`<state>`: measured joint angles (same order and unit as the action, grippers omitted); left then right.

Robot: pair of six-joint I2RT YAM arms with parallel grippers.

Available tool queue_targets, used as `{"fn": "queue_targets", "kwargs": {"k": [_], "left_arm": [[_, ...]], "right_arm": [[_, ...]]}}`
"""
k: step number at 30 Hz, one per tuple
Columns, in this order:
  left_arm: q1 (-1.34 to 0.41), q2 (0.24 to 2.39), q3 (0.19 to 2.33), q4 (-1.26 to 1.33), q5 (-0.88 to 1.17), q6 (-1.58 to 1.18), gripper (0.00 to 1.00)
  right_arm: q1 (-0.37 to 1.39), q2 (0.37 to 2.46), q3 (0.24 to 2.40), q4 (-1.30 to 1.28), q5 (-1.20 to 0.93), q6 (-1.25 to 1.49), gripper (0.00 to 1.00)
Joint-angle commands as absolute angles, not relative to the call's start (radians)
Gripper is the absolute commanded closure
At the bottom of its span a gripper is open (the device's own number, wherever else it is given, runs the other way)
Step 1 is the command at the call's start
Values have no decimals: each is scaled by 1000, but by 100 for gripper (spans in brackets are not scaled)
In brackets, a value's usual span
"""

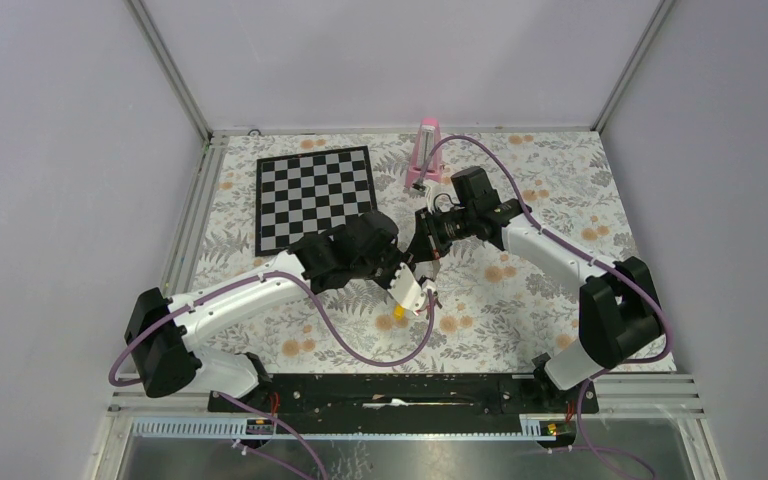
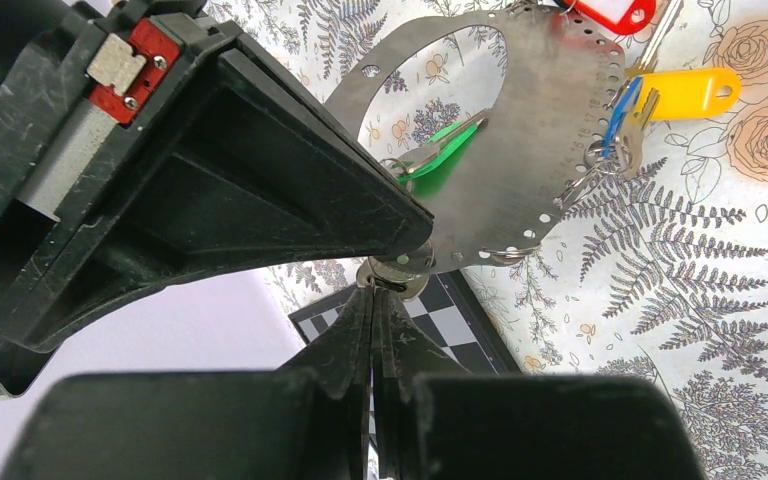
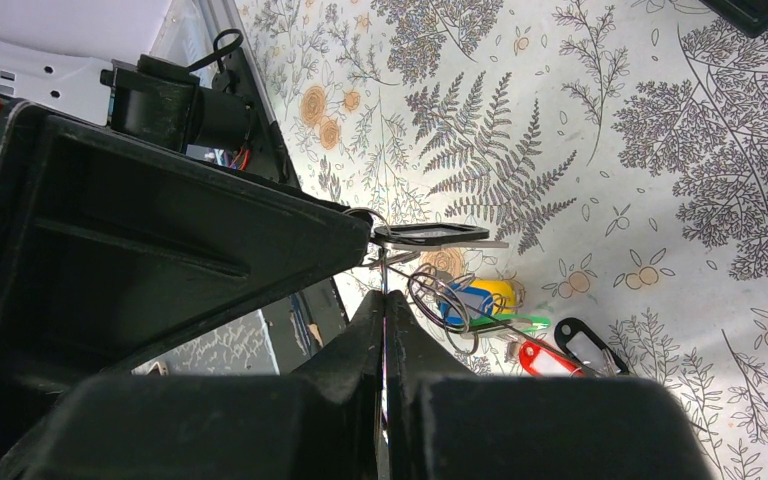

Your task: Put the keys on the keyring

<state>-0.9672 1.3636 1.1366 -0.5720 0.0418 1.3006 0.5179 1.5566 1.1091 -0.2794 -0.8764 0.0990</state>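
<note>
While left hand (image 2: 373,292) and right hand (image 3: 384,296) meet, fingers together on both.
Grey-silver metal keyring loop (image 2: 520,150) touches left hand's tips; coloured oval-tagged keys (image 2: 695,93) at its far rim.

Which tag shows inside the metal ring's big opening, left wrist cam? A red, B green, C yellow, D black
B: the green tag lies in the opening of the perforated metal ring, while the red tag and yellow tag sit off its outer rim.

Colour-tag keys (image 2: 682,93) w/ perforated keyring (image 2: 550,115)
</note>
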Motion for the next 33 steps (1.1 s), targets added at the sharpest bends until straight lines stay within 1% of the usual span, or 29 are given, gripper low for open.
{"fn": "queue_targets", "kwargs": {"k": [1, 33], "left_arm": [[-970, 1366, 1171, -529, 49, 1301, 100], [-983, 1370, 1117, -548, 24, 1350, 100]], "right_arm": [[518, 1563, 1127, -264, -894, 110, 100], [496, 1577, 1130, -242, -922, 160, 100]]}}
